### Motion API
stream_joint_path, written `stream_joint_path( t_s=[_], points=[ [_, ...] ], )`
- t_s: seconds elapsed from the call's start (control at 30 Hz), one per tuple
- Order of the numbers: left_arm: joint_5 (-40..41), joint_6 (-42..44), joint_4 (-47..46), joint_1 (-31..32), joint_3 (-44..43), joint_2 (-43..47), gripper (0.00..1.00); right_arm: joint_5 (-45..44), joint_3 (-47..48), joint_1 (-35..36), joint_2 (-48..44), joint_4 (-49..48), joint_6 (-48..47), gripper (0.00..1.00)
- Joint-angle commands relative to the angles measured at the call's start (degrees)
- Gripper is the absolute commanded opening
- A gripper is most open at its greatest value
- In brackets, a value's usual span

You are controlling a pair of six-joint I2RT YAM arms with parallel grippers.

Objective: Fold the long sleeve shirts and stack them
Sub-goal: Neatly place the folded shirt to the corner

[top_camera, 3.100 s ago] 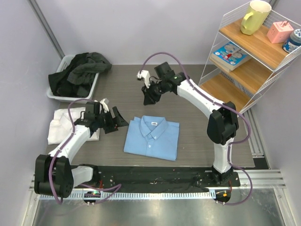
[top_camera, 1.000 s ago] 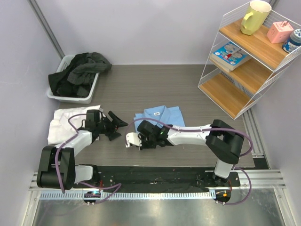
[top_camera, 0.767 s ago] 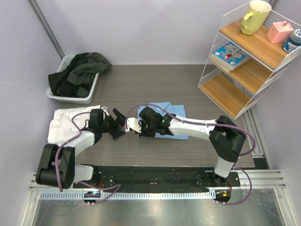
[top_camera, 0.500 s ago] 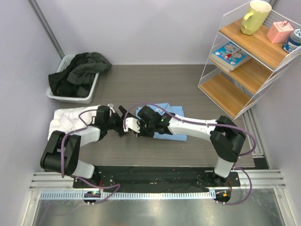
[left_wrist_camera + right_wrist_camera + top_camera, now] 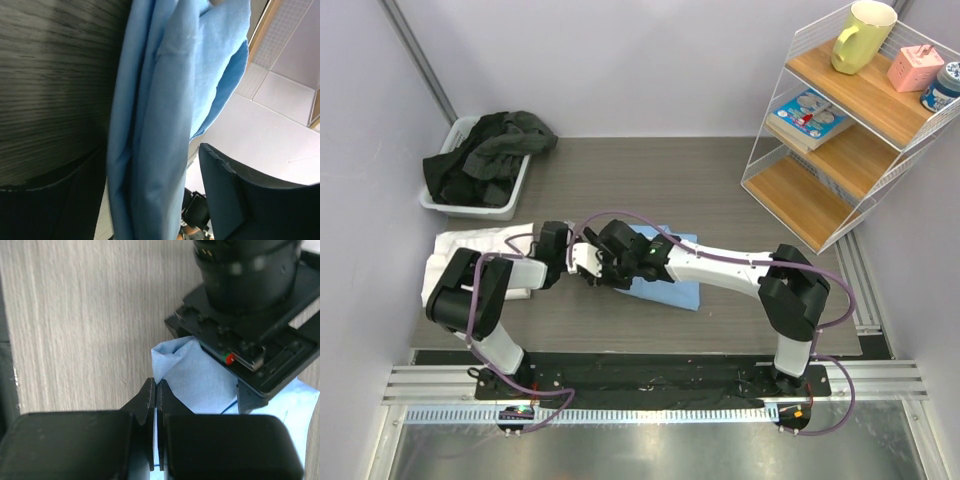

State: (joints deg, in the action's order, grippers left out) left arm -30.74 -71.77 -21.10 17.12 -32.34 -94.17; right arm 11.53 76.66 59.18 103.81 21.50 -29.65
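The light blue shirt (image 5: 665,268) lies folded at mid-table, its left edge lifted. My right gripper (image 5: 599,266) is shut on that edge; in the right wrist view the jaws (image 5: 156,386) pinch a thin fold of the blue shirt (image 5: 192,377). My left gripper (image 5: 577,262) meets it from the left. In the left wrist view its gripper (image 5: 150,175) stands open, with the bunched blue shirt (image 5: 160,100) hanging between the wide-apart fingers (image 5: 235,200). The white shirt (image 5: 470,252) lies flat at the left, under the left arm.
A grey bin (image 5: 478,205) of dark clothes (image 5: 485,150) sits at the back left. A wire shelf (image 5: 840,130) with a mug, books and boxes stands at the right. The left wrist's body (image 5: 245,300) fills the top of the right wrist view.
My right gripper came down, took the blue shirt's left edge and dragged the shirt leftward. My left gripper moved right until the edge lay between its open fingers.
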Motion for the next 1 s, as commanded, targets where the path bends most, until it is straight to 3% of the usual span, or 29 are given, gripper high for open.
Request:
stream_joint_path(
  t_s=[0.0,0.07,0.17,0.2,0.27,0.37,0.4,0.43,0.5,0.53,0.73,0.97],
  points=[
    [-0.72,1.8,0.71,0.1,-0.54,-1.81,0.7,1.3,3.49,1.81,0.6,-2.07,1.7,0.01],
    [-0.81,2.24,1.5,0.01,-0.1,-1.46,0.68,1.21,3.93,2.08,0.78,-2.25,1.96,0.01],
    [-1.77,3.91,3.07,-1.04,0.7,-0.05,0.45,0.86,4.55,2.17,1.13,-2.25,2.4,0.01],
    [-2.3,5.66,4.13,-1.74,0.61,0.65,0.21,0.6,4.55,2.17,0.96,-2.25,2.58,0.01],
    [-4.23,9.26,11.9,-4.02,-0.96,2.76,0.02,-0.71,4.64,2.17,0.43,-2.16,3.36,0.03],
    [-2.15,22.16,27.82,-5.7,-7.81,5.82,0.0,-3.0,4.72,1.3,-1.06,-0.32,4.59,0.13],
    [-1.43,26.03,37.01,-6.22,-9.39,6.54,0.0,-3.0,4.55,0.6,-1.76,0.47,5.12,0.18],
    [-0.56,33.02,41.01,-6.49,-11.32,7.24,0.0,-2.83,4.55,-0.28,-2.29,1.17,5.82,0.41],
    [3.82,40.36,52.76,-6.93,-17.21,8.47,0.0,-0.12,5.25,-3.88,-4.31,4.68,7.67,0.66],
    [5.07,46.05,55.7,-7.19,-18.8,9.0,0.0,1.2,5.6,-5.2,-4.75,7.39,8.02,0.99],
    [14.12,60.23,72.75,-12.02,-30.76,10.32,0.0,8.24,5.69,-15.49,-7.48,13.13,8.99,1.0],
    [20.19,73.24,80.69,-19.49,-36.39,15.41,0.0,9.12,3.32,-19.45,-8.01,14.28,9.43,1.0]
  ],
)
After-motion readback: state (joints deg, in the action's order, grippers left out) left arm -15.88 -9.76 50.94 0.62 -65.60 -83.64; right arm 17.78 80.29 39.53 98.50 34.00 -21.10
